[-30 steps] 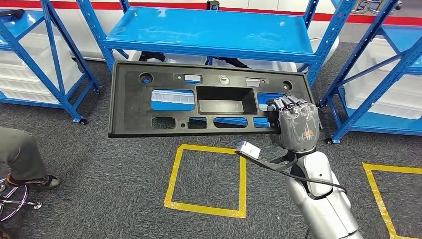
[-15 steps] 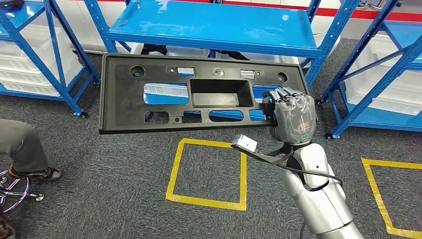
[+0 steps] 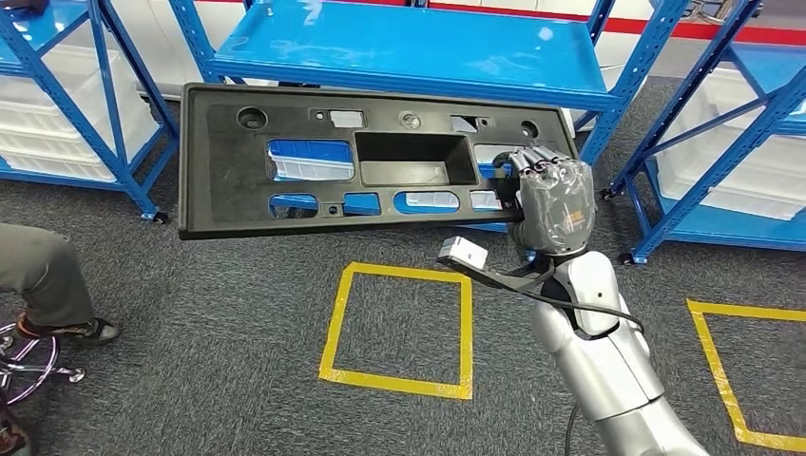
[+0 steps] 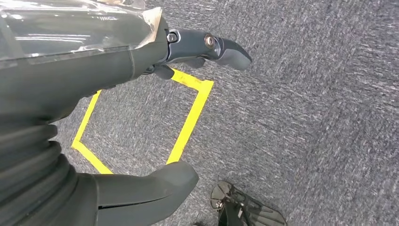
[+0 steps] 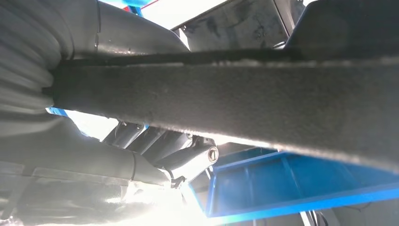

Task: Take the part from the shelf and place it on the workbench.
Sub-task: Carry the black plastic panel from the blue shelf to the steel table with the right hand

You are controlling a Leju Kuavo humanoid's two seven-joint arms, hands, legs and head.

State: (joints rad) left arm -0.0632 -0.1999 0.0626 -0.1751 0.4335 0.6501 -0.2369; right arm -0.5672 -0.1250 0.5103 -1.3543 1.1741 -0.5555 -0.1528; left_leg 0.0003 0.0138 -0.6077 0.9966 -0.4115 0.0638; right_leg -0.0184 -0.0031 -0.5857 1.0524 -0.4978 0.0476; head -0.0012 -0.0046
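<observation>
black part (image 3: 228, 171), blue shelf (image 3: 409, 47), yellow floor square (image 3: 399, 328), grey carpet (image 3: 219, 323)

Even, bright overhead light; soft glare on the glossy blue metal shelf (image 3: 409, 47). Right wrist view blown out by backlight, blurred close up; head view sharp.

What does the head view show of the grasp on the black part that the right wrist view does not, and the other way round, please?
Head view alone: the whole black part with its cutouts, held off the shelf by one end in the right hand, above the yellow floor square. Right wrist view alone: the part's edge seen from beneath, the fingers curled under it. Both share the right hand, the part and the blue shelving.
</observation>
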